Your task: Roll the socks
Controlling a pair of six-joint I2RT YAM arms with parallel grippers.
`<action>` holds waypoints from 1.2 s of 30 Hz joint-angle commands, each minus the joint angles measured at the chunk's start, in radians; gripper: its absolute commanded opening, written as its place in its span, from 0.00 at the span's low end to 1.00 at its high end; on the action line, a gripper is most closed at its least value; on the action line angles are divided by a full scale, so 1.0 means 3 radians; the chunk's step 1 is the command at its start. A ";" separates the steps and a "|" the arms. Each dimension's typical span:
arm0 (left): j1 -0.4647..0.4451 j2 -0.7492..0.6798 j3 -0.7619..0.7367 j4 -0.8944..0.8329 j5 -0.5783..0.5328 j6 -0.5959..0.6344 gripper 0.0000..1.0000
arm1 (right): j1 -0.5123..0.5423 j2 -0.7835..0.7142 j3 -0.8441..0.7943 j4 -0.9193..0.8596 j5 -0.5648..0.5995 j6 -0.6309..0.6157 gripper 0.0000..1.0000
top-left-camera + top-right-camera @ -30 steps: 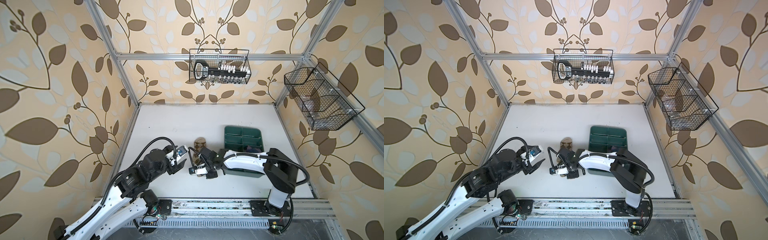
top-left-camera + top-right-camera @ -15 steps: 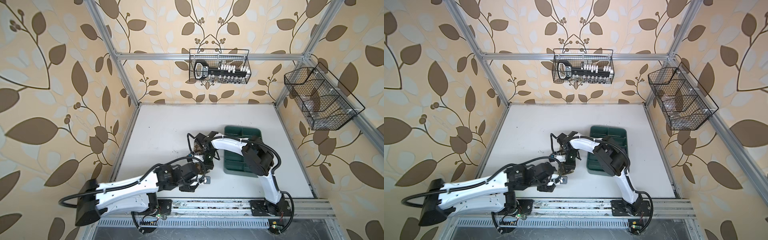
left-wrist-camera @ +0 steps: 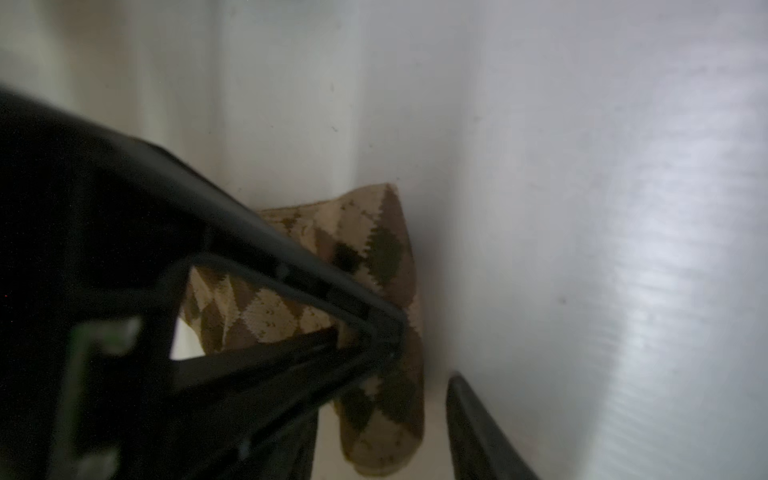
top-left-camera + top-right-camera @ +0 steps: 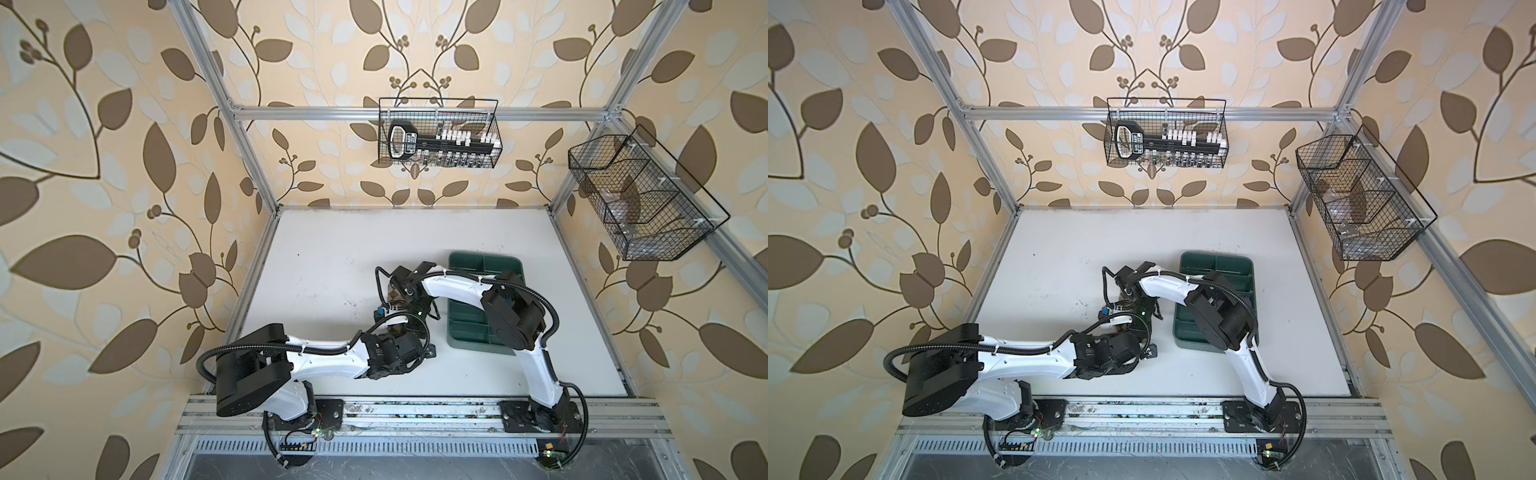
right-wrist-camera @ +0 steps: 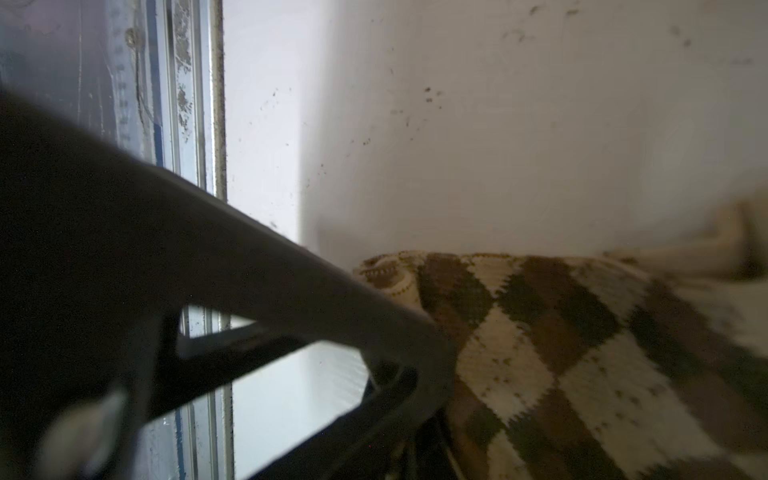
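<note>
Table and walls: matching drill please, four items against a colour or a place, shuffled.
Items:
1. argyle sock
2. divided tray
3. wire basket holding black and white parts
4. wire basket with dividers

Colour or place:
A. hangs on the right-hand side wall
B. tan with brown diamonds
C. dark green, on the table
D. hangs on the back wall

Pairs: 1-B, 2-C, 3-D, 4-A

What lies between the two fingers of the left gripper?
Part of the tan sock lies there, inside the open left gripper; the left wrist view shows it.
</note>
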 commanded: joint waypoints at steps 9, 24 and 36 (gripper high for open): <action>0.0002 0.0112 0.0182 -0.0518 0.0925 0.0206 0.00 | -0.0161 -0.0861 -0.0942 0.0966 0.0214 0.0521 0.21; 0.0975 0.0292 0.0522 -0.1069 0.2112 0.0348 0.00 | -0.0643 -0.3597 -0.2702 0.2556 0.1326 0.1437 0.31; 0.1380 0.0962 0.0974 -0.1571 0.2683 0.0357 0.00 | 0.1979 -0.4539 -0.3920 0.3097 0.3535 -0.0296 0.43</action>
